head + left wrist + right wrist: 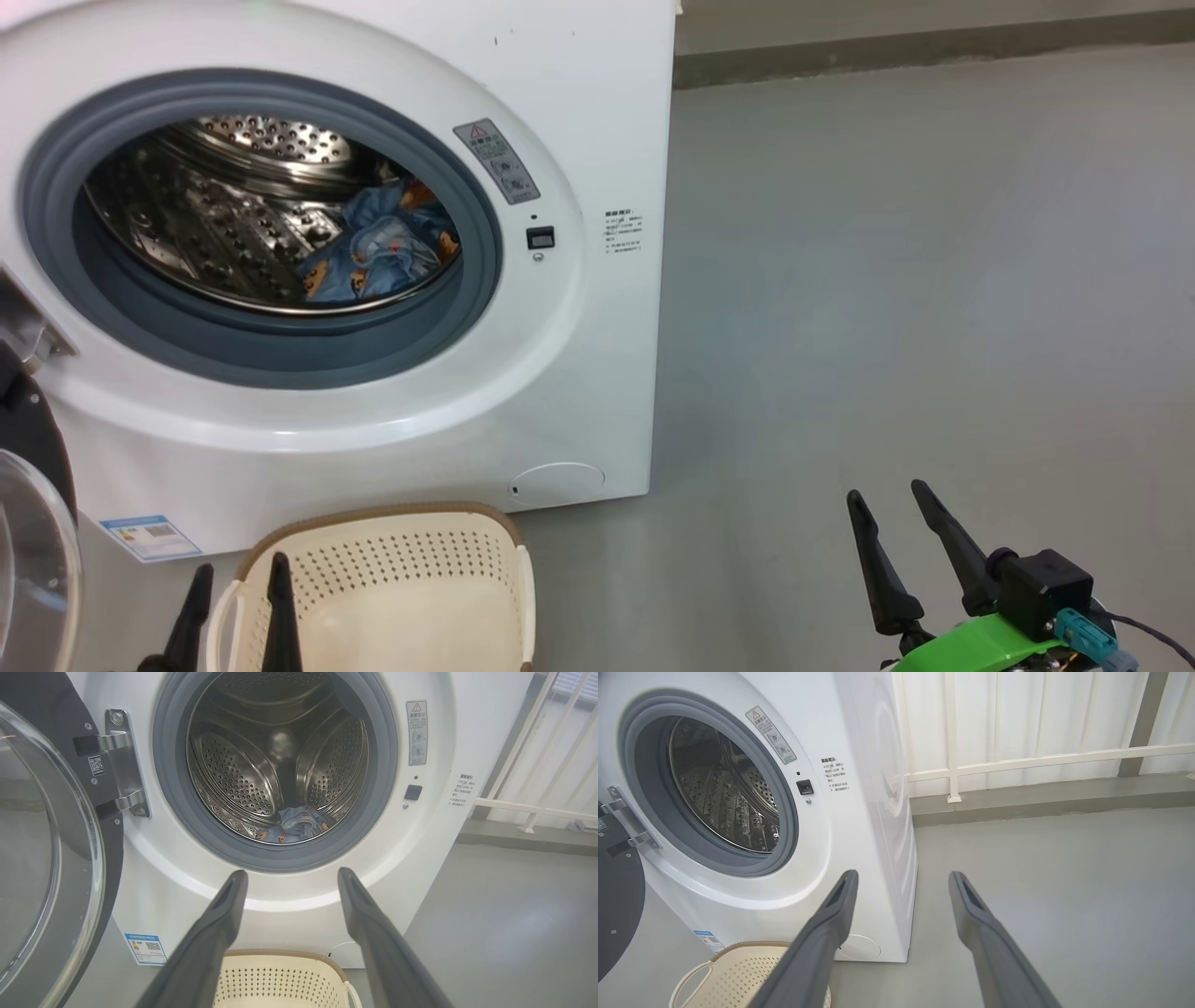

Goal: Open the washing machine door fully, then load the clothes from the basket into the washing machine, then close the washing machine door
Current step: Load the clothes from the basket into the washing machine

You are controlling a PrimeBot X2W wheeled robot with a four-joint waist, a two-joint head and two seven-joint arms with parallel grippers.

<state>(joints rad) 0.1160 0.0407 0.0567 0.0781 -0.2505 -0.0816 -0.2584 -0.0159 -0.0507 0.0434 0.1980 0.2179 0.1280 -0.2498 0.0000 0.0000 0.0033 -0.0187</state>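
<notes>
The white washing machine stands with its door swung wide to the left, glass bowl facing out. Light blue clothes with orange bears lie at the bottom right of the steel drum. The cream basket sits on the floor in front of the machine, and its visible inside holds nothing. My left gripper hangs open at the basket's left rim, fingers empty. My right gripper stands open over bare floor, right of the machine.
Grey floor stretches to the right of the machine. A white railing and a low kerb run along the back. The open door and its hinge take up the space at the left.
</notes>
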